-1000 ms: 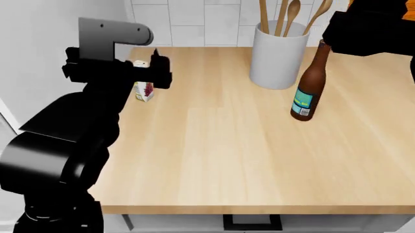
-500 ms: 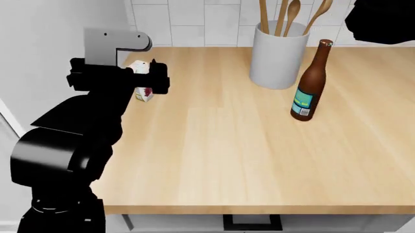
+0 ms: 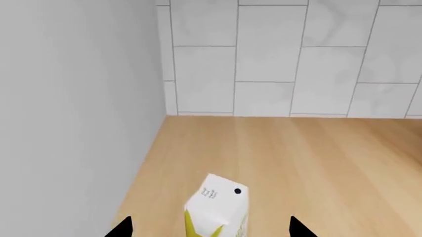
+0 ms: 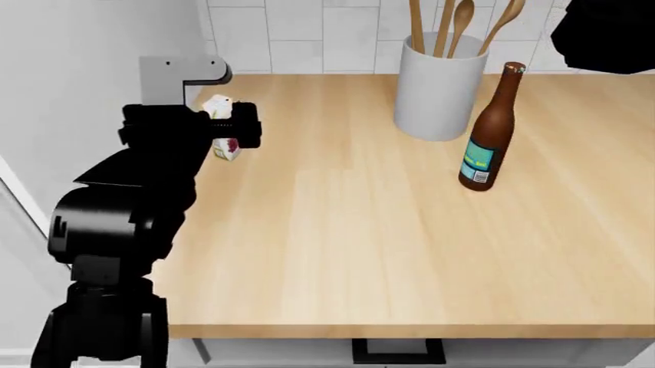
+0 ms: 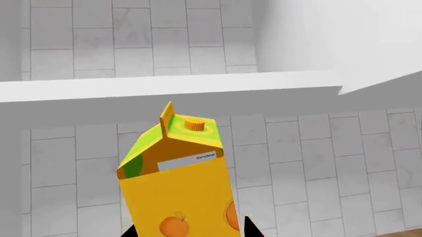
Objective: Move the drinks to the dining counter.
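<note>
– where does the small carton (image 4: 222,126) stand?
– on the wood countertop (image 4: 389,230), near its back left corner, close to the side wall (image 4: 92,69). the left gripper (image 3: 209,228) is still short of it and above it, open and on its way there.
– and the bottle (image 4: 488,130)?
– well to the right, upright, just in front of and right of the crock (image 4: 440,86) with the spoons (image 4: 455,23) in it; the crock is near the tiled backsplash (image 4: 307,34).
– the juice carton (image 5: 181,182)?
– up between the right gripper's (image 5: 189,232) fingers, tiles behind it.

Head view above wood countertop (image 4: 358,222); wrist views close, facing tiles.
</note>
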You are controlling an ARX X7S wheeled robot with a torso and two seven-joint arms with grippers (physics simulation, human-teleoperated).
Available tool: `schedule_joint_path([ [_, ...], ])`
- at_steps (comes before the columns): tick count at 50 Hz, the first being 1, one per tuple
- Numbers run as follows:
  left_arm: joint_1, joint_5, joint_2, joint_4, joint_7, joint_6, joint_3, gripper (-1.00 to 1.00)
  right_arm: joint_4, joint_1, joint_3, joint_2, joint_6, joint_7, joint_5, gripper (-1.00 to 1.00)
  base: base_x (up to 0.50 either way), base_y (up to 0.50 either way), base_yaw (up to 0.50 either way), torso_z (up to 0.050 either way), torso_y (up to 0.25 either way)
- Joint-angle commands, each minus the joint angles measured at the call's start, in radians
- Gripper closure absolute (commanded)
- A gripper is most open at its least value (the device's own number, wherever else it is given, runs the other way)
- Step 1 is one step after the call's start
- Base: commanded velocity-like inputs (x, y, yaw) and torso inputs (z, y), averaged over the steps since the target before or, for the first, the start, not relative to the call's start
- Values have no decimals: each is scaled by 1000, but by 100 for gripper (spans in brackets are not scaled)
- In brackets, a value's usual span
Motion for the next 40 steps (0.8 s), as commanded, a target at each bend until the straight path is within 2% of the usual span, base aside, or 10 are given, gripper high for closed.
schedule_joint_path([
  [1, -49, -2, 4, -197, 38, 110, 3, -100, -2, 75, -20, 20, -20, -2, 5, 100, 0, 0, 0, 0, 0],
  [15, -98, -9, 12, -431, 146, 259, 42, -100, -7, 133, -92, 28, -49, -3, 4, 100, 0, 0, 0, 0, 1],
  [30, -136, 11, 21, -632, 163, 400, 55, -100, -13, 184, -164, 37, -74, -3, 3, 100, 0, 0, 0, 1, 1],
  [35, -132, 17, 23, -639, 181, 411, 75, -100, -22, 212, -195, 47, -88, -2, 6, 100, 0, 0, 0, 0, 2],
  [36, -126, 15, 21, -628, 179, 409, 74, 100, -23, 216, -202, 47, -91, -2, 6, 100, 0, 0, 0, 0, 0],
  [40, -109, -1, 12, -579, 191, 394, 70, 100, -26, 240, -229, 50, -103, -1, 5, 100, 0, 0, 0, 3, 0],
])
